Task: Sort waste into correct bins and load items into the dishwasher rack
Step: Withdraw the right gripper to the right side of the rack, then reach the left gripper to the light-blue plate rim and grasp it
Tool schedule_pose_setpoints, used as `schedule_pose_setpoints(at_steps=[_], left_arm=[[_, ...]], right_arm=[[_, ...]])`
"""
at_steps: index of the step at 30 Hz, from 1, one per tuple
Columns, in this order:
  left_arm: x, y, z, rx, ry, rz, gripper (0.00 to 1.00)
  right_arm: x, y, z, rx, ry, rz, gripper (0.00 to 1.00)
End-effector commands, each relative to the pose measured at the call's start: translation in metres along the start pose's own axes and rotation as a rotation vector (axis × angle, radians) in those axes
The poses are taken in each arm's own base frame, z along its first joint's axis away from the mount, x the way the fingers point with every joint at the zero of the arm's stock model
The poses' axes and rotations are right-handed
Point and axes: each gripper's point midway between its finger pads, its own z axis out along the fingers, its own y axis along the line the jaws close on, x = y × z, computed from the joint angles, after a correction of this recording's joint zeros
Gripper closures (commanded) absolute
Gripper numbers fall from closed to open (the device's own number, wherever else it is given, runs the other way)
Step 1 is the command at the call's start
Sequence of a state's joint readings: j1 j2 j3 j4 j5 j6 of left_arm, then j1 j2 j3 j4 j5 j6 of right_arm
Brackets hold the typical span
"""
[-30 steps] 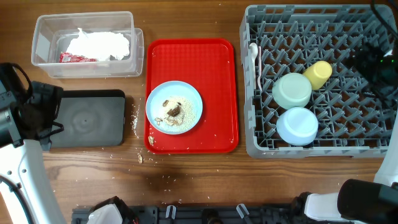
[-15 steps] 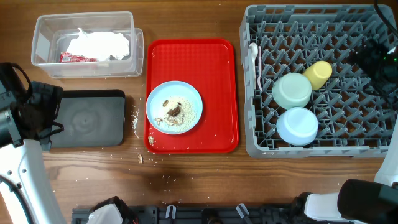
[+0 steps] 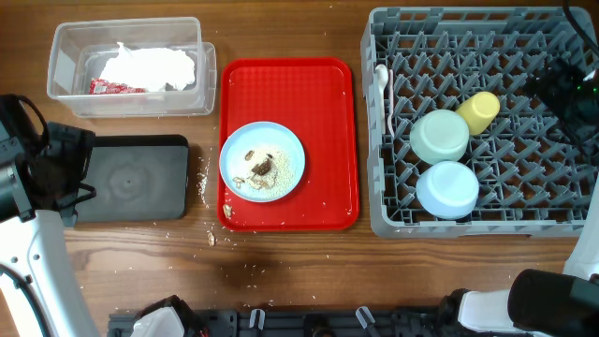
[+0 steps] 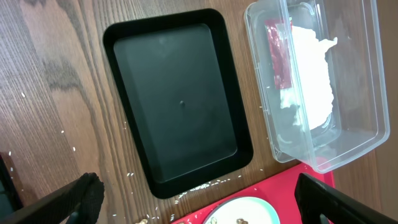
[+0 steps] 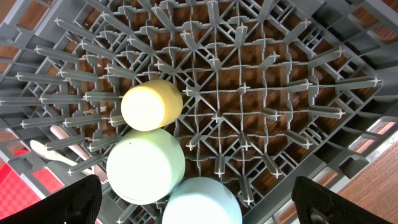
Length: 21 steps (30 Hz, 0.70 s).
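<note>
**Desk:** How did your pincers stand?

**Operator:** Both were spread wide. In my left wrist view the left gripper (image 4: pixel 196 180) hung over the black tray (image 4: pixel 174 106), one finger in each lower corner of the frame. In the right wrist view the right gripper (image 5: pixel 194 183) hung over the dishwasher rack (image 5: pixel 280 81) with its fingers just as far apart.

**Desk:** Where was the waste?

**Operator:** In the overhead view the clear tub (image 3: pixel 61 65) sat at the upper left. It held the white napkins (image 3: pixel 150 65), with the red wrapper (image 3: pixel 114 87) lying beside them. The black tray lay just below the tub. The food scraps (image 3: pixel 262 167) lay on the pale blue plate (image 3: pixel 281 134), which sat on the red tray (image 3: pixel 328 112) in the middle of the frame. I also saw crumbs (image 3: pixel 204 180) on the table between the black tray and the red tray.

**Desk:** And the dishes?

**Operator:** The rack filled the right of the frame. The mint-green bowl (image 3: pixel 440 136) and the light blue bowl (image 3: pixel 447 189) stood in it upside down and touching. The yellow cup (image 3: pixel 479 110) lay tilted against the mint bowl. The white spoon (image 3: pixel 385 94) lay along the rack's left edge. I could not make out a fork.
</note>
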<state>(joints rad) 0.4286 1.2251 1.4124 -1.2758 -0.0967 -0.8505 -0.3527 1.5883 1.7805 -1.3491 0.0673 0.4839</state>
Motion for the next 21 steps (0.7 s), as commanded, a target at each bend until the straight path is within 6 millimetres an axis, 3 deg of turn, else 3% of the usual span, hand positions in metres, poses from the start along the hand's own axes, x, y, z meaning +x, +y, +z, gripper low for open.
schedule_pose_setpoints(at_steps=[1,16,17,21], left_arm=[[-0.003,0.002,0.0,-0.005,-0.012,0.0,0.0],[-0.005,0.0,0.0,-0.001,-0.022,-0.011,0.0],[0.0,-0.008,0.0,0.045,0.015,-0.029,0.0],[0.075,-0.038,-0.02,0.241,0.424,-0.014,0.0]], right_arm=[[0.001,0.002,0.001,-0.012,0.006,-0.009,0.0],[0.001,0.002,0.001,-0.012,0.006,-0.009,0.0],[0.001,0.002,0.001,-0.012,0.006,-0.009,0.0],[0.001,0.002,0.001,-0.012,0.006,-0.01,0.0]])
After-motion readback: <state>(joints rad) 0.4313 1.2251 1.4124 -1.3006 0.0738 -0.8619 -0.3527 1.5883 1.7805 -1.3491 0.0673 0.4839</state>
